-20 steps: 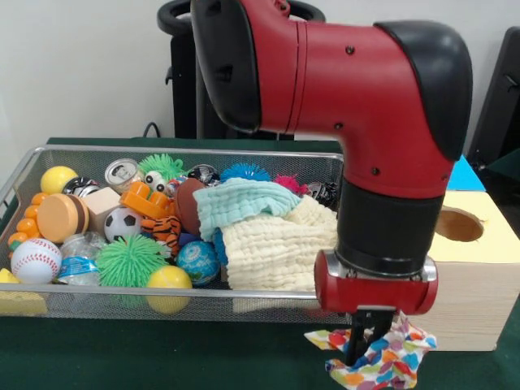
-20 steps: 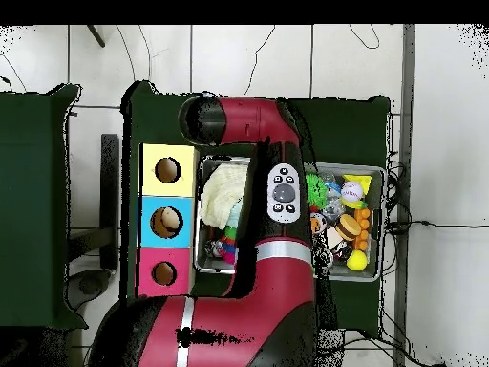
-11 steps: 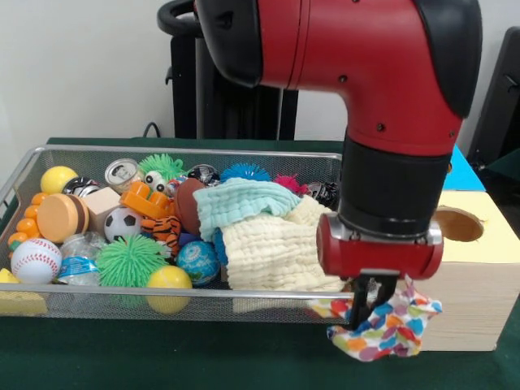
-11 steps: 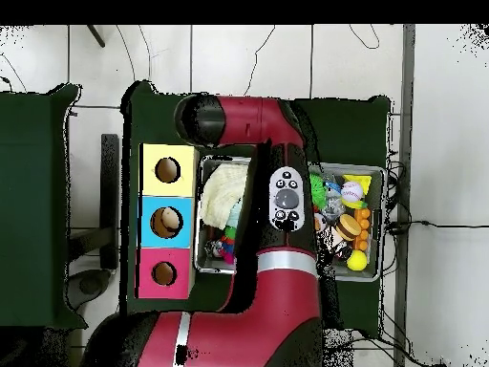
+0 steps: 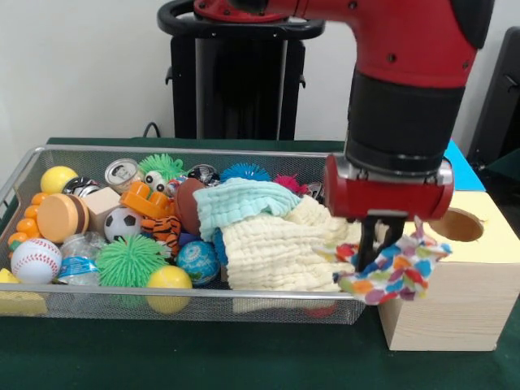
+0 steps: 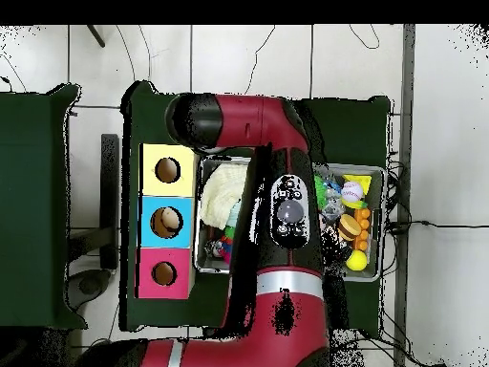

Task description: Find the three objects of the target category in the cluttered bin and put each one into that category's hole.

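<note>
My gripper (image 5: 375,256) hangs at the right end of the wire bin (image 5: 49,290), shut on a multicoloured patterned cloth (image 5: 400,272). The cloth dangles just above the bin's front right corner, against the side of the wooden box (image 5: 455,313). The yellow-topped hole (image 5: 459,225) lies just right of the gripper, at about its height. A cream waffle cloth (image 5: 272,252) and a teal cloth (image 5: 240,201) lie heaped in the bin's right half. In the overhead view the arm (image 6: 287,205) hides the gripper; the cream cloth (image 6: 220,191) shows beside the box.
The bin's left half holds balls, a baseball (image 5: 35,260), a soccer ball (image 5: 123,223), spiky green balls (image 5: 130,260), a can (image 5: 122,172) and toy food. The box's yellow (image 6: 167,170), blue (image 6: 167,222) and pink (image 6: 164,273) hole sections line up overhead. A black stand (image 5: 236,73) rises behind the bin.
The gripper has risen from above the table to a little above the bin's rim, carrying the patterned cloth, and shifted slightly right toward the box.
</note>
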`<state>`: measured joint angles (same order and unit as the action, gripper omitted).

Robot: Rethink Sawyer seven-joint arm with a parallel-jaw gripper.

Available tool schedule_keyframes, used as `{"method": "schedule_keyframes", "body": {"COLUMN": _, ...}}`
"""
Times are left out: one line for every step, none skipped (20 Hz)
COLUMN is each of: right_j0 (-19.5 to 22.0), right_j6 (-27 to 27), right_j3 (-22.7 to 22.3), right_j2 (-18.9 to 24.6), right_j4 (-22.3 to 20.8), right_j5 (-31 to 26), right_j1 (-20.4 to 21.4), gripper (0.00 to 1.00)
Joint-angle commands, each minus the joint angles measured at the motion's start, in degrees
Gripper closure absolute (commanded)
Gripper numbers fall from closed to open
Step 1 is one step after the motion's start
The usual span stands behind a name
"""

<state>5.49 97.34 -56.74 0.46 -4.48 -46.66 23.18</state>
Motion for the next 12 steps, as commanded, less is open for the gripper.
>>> {"method": "schedule_keyframes", "body": {"right_j0": 0.07, "right_j6": 4.32, "right_j3": -11.24, "right_j2": 2.65, "right_j4": 2.28, "right_j5": -6.96, "right_j1": 5.87, "gripper": 1.0}}
{"method": "schedule_keyframes", "body": {"right_j0": -0.1, "right_j6": 4.47, "right_j3": -11.8, "right_j2": 2.64, "right_j4": 2.36, "right_j5": -7.1, "right_j1": 6.38, "gripper": 1.0}}
{"method": "schedule_keyframes", "body": {"right_j0": -0.02, "right_j6": 4.44, "right_j3": -12.53, "right_j2": 2.77, "right_j4": 2.54, "right_j5": -6.98, "right_j1": 6.94, "gripper": 1.0}}
{"method": "schedule_keyframes", "body": {"right_j0": -0.16, "right_j6": 4.61, "right_j3": -13.2, "right_j2": 2.81, "right_j4": 2.71, "right_j5": -6.91, "right_j1": 7.42, "gripper": 1.0}}
{"method": "schedule_keyframes", "body": {"right_j0": -0.2, "right_j6": 4.57, "right_j3": -13.73, "right_j2": 2.76, "right_j4": 2.78, "right_j5": -7.04, "right_j1": 7.88, "gripper": 1.0}}
{"method": "schedule_keyframes", "body": {"right_j0": -0.41, "right_j6": 4.76, "right_j3": -14.22, "right_j2": 2.66, "right_j4": 2.89, "right_j5": -7.22, "right_j1": 8.27, "gripper": 1.0}}
{"method": "schedule_keyframes", "body": {"right_j0": -0.62, "right_j6": 4.95, "right_j3": -14.71, "right_j2": 2.55, "right_j4": 3.0, "right_j5": -7.39, "right_j1": 8.66, "gripper": 1.0}}
{"method": "schedule_keyframes", "body": {"right_j0": -0.77, "right_j6": 5.23, "right_j3": -15.25, "right_j2": 2.56, "right_j4": 3.24, "right_j5": -7.28, "right_j1": 8.98, "gripper": 1.0}}
{"method": "schedule_keyframes", "body": {"right_j0": -0.93, "right_j6": 5.51, "right_j3": -15.78, "right_j2": 2.56, "right_j4": 3.47, "right_j5": -7.17, "right_j1": 9.3, "gripper": 1.0}}
{"method": "schedule_keyframes", "body": {"right_j0": -1.18, "right_j6": 5.86, "right_j3": -16.08, "right_j2": 2.56, "right_j4": 3.65, "right_j5": -6.95, "right_j1": 9.47, "gripper": 1.0}}
{"method": "schedule_keyframes", "body": {"right_j0": -1.27, "right_j6": 6.06, "right_j3": -16.53, "right_j2": 2.53, "right_j4": 3.81, "right_j5": -6.83, "right_j1": 9.64, "gripper": 1.0}}
{"method": "schedule_keyframes", "body": {"right_j0": -1.54, "right_j6": 6.5, "right_j3": -16.63, "right_j2": 2.4, "right_j4": 3.88, "right_j5": -6.82, "right_j1": 9.53, "gripper": 1.0}}
